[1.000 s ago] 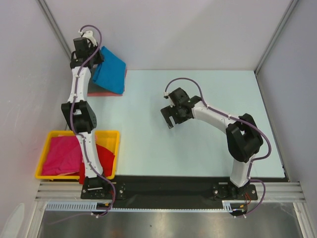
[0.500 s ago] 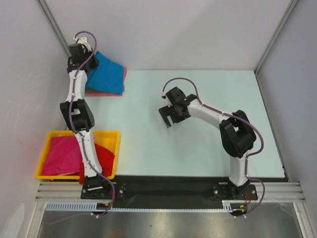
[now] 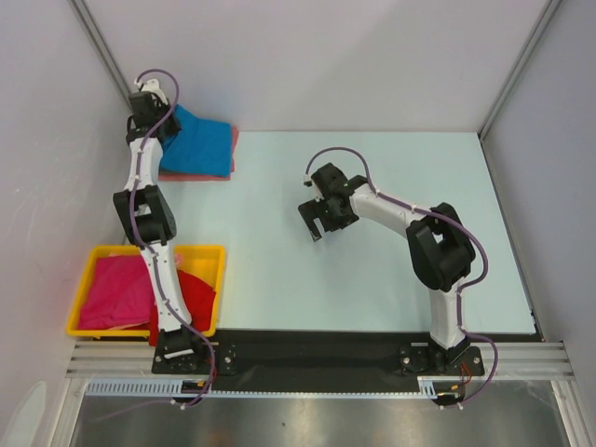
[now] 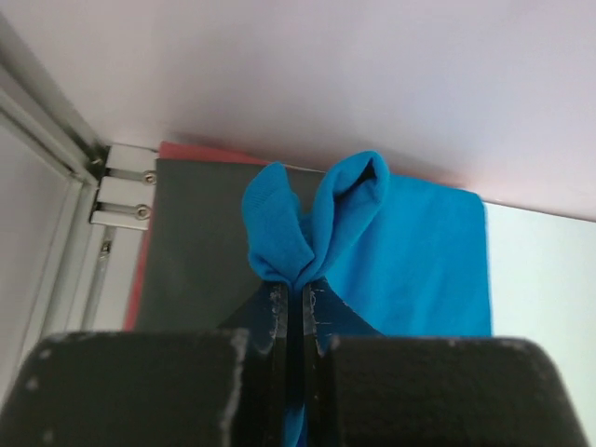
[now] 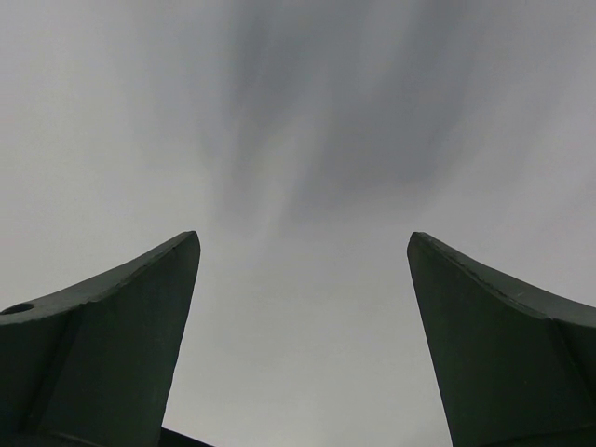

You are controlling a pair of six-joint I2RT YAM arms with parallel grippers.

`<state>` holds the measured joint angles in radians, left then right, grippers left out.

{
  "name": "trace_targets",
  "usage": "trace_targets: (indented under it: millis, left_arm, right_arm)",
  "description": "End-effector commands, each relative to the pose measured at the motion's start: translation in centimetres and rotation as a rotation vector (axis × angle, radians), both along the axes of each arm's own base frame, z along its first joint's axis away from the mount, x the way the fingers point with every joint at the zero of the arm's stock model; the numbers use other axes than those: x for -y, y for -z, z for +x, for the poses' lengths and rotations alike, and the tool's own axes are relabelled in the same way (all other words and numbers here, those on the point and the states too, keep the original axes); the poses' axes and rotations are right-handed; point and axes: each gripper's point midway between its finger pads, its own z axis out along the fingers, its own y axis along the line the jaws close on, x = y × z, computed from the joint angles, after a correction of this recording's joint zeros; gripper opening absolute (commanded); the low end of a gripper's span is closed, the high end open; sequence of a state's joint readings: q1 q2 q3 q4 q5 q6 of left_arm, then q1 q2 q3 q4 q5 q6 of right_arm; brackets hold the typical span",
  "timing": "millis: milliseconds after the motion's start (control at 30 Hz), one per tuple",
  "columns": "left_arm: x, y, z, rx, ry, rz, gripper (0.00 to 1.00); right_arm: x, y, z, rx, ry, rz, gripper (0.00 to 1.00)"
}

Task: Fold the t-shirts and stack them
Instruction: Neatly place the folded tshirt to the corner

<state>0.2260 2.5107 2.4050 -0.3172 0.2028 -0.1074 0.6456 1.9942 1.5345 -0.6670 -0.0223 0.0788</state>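
A folded bright blue t-shirt (image 3: pixel 205 149) lies on top of a stack at the table's far left corner. In the left wrist view a dark grey t-shirt (image 4: pixel 196 233) shows beneath it, and a salmon pink t-shirt (image 4: pixel 177 149) peeks out at the bottom. My left gripper (image 3: pixel 164 127) (image 4: pixel 298 285) is shut on a bunched pinch of the blue t-shirt (image 4: pixel 410 251) at the stack's left end. My right gripper (image 3: pixel 318 227) (image 5: pixel 303 244) hangs open over the bare table middle, holding nothing.
A yellow bin (image 3: pixel 149 250) stands at the near left beside the left arm's base. It holds a magenta t-shirt (image 3: pixel 116 289) and a red t-shirt (image 3: pixel 197 294). White walls and a metal frame post (image 4: pixel 56 140) close in behind the stack.
My left gripper has moved down and left with the blue t-shirt, which now lies flatter on the stack. The right arm has shifted slightly left.
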Motion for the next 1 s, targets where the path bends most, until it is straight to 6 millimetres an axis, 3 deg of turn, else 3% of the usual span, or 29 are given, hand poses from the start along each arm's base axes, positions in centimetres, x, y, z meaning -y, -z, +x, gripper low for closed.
trace_targets:
  millis: [0, 33, 100, 167, 200, 333, 400, 500, 567, 600, 633, 667, 700, 733, 767, 800, 833, 867, 900, 933, 967]
  left_arm:
    - [-2.3, -1.7, 0.9, 0.079, -0.064, 0.037, 0.01]
    - [-2.6, -2.0, 1.1, 0.094, -0.08, 0.047, 0.09]
    - [-3.8, -1.8, 1.2, 0.096, -0.143, 0.072, 0.42]
    - [-4.4, -2.6, 1.3, 0.107, -0.178, 0.081, 0.55]
    - [-5.8, -2.8, 0.9, 0.102, -0.258, 0.103, 0.77]
    - [-7.0, -3.9, -0.7, 0.118, -0.395, 0.028, 0.73]
    - [-6.4, -5.0, -1.3, 0.149, -0.416, -0.047, 0.76]
    - [-3.9, -6.0, -2.0, 0.176, -0.366, -0.175, 0.75]
    - [-0.7, -5.9, -2.5, 0.161, -0.262, -0.26, 0.75]
    - [1.6, -3.9, -3.1, 0.109, -0.227, -0.31, 0.73]
    - [3.7, -6.0, -3.8, 0.14, -0.169, -0.329, 0.73]
    - [5.6, -6.0, -4.5, 0.136, -0.13, -0.34, 0.73]
    - [9.4, -4.3, -5.7, 0.113, -0.068, -0.348, 0.74]
    - [11.6, -6.8, -7.3, 0.149, -0.021, -0.352, 0.75]
    - [13.6, -7.4, -8.6, 0.156, 0.018, -0.359, 0.77]
    - [16.4, -4.5, -10.8, 0.09, 0.045, -0.391, 0.77]
    - [19.6, -5.0, -12.1, 0.108, 0.099, -0.419, 0.78]
    - [22.0, -7.9, -14.4, 0.152, 0.171, -0.482, 0.79]
    - [25.2, -5.5, -17.0, 0.097, 0.229, -0.504, 0.8]
    - [26.6, -5.6, -18.8, 0.079, 0.248, -0.525, 0.81]
    - [28.2, -7.6, -21.2, 0.094, 0.298, -0.574, 0.82]
  right_arm:
    - [-0.8, -0.7, 0.7, 0.002, 0.008, 0.029, 1.0]
    - [-0.8, -0.7, 0.7, 0.002, 0.009, 0.029, 1.0]
    - [-0.8, -0.8, 0.7, 0.0, 0.015, 0.028, 1.0]
    - [-0.6, -1.2, 0.5, 0.003, 0.021, 0.029, 1.0]
    - [-0.5, -1.3, 0.4, 0.004, 0.024, 0.03, 1.0]
    - [0.3, -2.7, -0.1, 0.039, 0.049, 0.045, 1.0]
    - [1.2, -3.4, -0.9, 0.053, 0.06, 0.057, 1.0]
    - [2.5, -4.4, -1.9, 0.056, 0.117, 0.115, 1.0]
    - [3.3, -5.0, -2.1, 0.065, 0.167, 0.168, 1.0]
    - [3.6, -5.2, -2.4, 0.066, 0.183, 0.191, 1.0]
    - [4.5, -5.6, -3.1, 0.085, 0.206, 0.229, 1.0]
    - [5.1, -5.9, -3.3, 0.067, 0.257, 0.291, 1.0]
    - [5.4, -6.6, -3.1, 0.094, 0.282, 0.351, 1.0]
    - [6.5, -6.5, -4.4, 0.089, 0.319, 0.395, 1.0]
    - [6.7, -6.8, -5.2, 0.077, 0.327, 0.461, 1.0]
    - [8.0, -7.1, -4.9, 0.078, 0.407, 0.522, 1.0]
    - [8.3, -8.0, -4.6, 0.117, 0.423, 0.587, 1.0]
    - [9.2, -7.3, -6.3, 0.111, 0.445, 0.626, 1.0]
    - [9.7, -7.2, -6.4, 0.112, 0.49, 0.649, 1.0]
    - [10.1, -6.7, -6.8, 0.109, 0.518, 0.637, 1.0]
    - [10.7, -6.2, -7.6, 0.105, 0.544, 0.637, 1.0]
